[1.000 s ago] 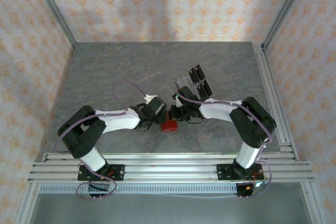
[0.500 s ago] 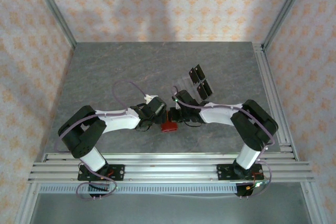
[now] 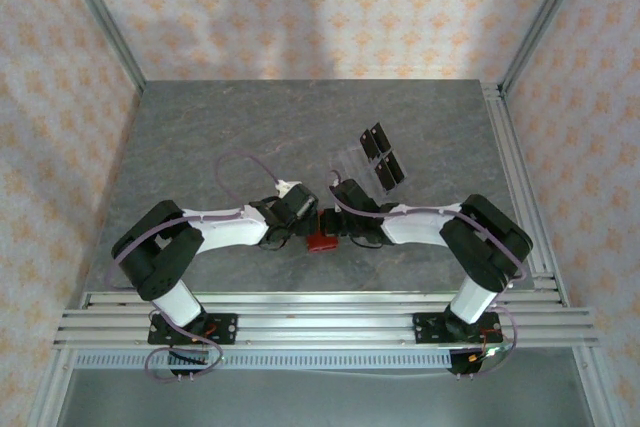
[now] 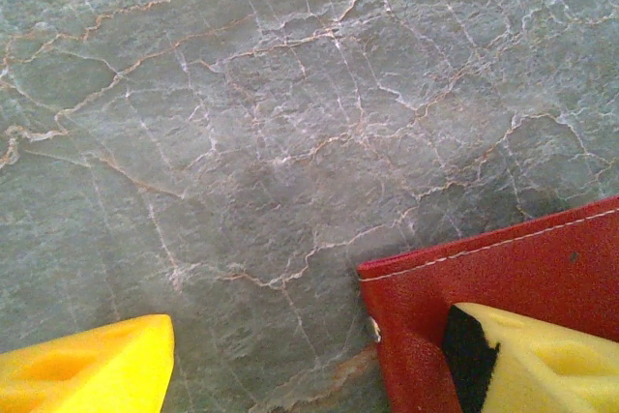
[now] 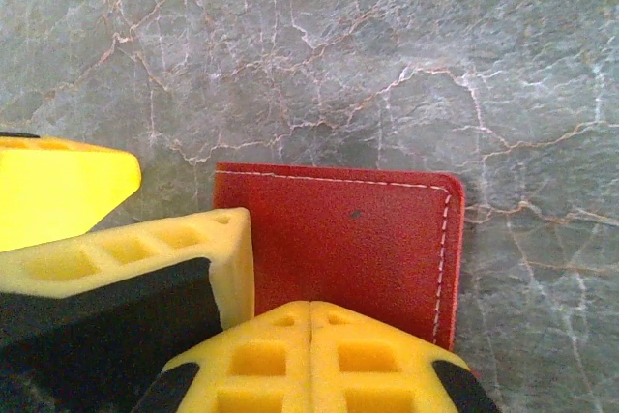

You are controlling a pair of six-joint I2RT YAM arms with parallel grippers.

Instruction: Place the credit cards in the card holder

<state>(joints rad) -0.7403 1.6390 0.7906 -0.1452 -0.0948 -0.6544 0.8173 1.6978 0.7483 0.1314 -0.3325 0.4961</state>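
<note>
Hiding or cut off: the card holder (image 3: 322,241) was partly covered by both wrists in the top view. The left wrist view ran it off the right and bottom edges. Whether it lay folded shut or opened face down could not be told.
Hard to make out: the credit cards (image 3: 382,152) were small in the top view. The dark ones were plain, while a pale, glossy patch just left of them was too faint to count as cards.
Card holder, look: red grained cover, pale stitching close along the edge, rounded corners, one small dark speck.
Card holder, place: flat on the worktop (image 3: 250,137), toward its near edge, about midway between the left and right edges.
Card holder, lie: squarish, so no clear long axis. In the right wrist view its stitched edges ran square to the frame.
Credit cards, place: near the worktop's middle, right of centre, well apart from the card holder. The row slanted from far-left to near-right.
Left gripper (image 4: 309,336): about three-quarters open, one finger resting on the card holder's cover and the other over bare worktop, gripping nothing.
Right gripper (image 5: 309,314): fingers pressed together, tips over the card holder.
</note>
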